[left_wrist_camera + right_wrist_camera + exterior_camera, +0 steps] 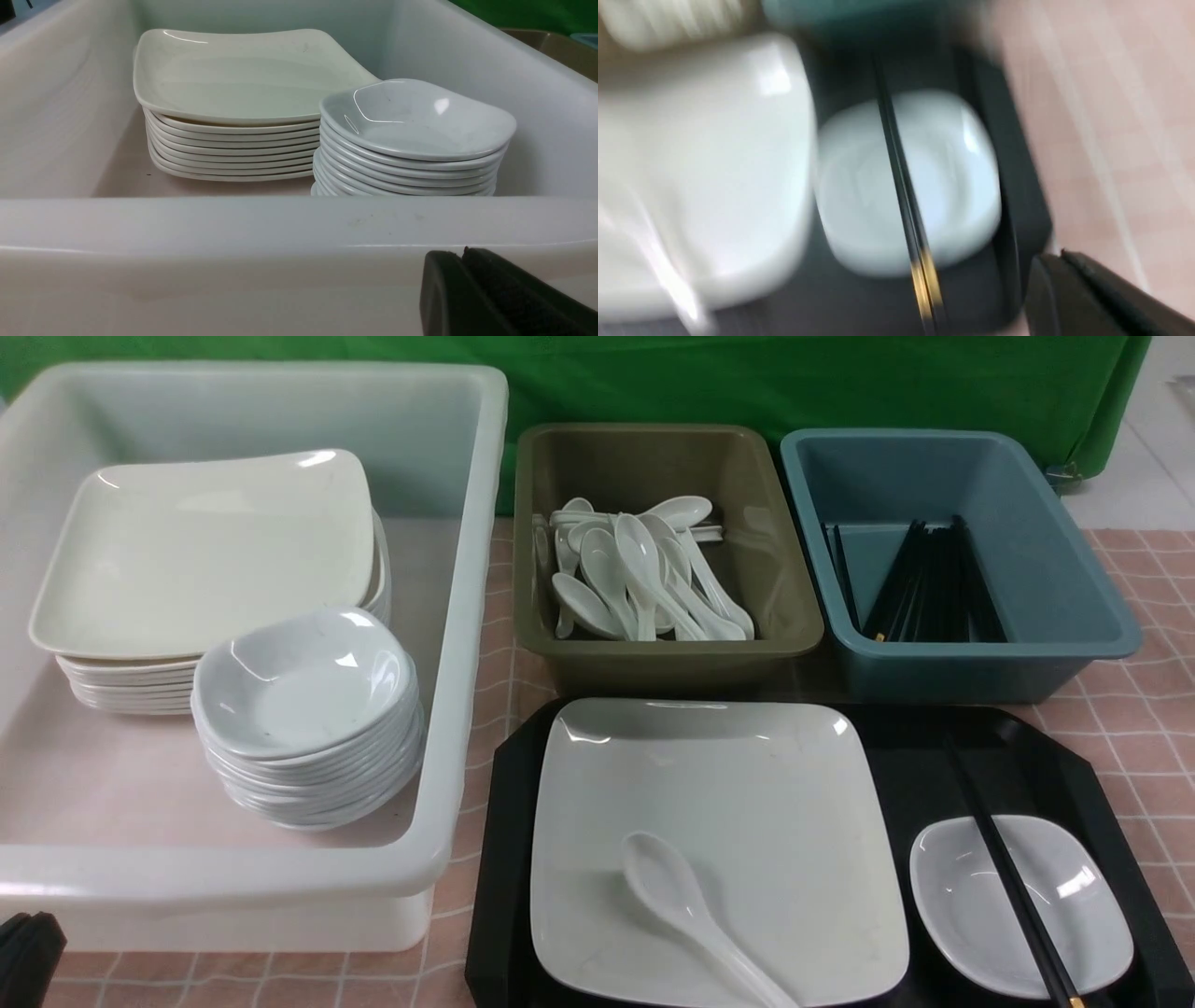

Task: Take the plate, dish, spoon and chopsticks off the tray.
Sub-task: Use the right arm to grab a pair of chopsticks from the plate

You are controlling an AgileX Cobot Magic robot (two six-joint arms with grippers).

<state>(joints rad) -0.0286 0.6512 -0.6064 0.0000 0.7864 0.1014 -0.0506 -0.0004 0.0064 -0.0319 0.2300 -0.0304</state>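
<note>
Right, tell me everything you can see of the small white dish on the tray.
The small white rounded-square glossy dish looks ceramic, with a low curved rim and dipped centre. It sits upright on the black plastic tray, right of the large white square plate. Two thin black gold-tipped chopsticks lie slanting across it. No pincer holds it.
</note>
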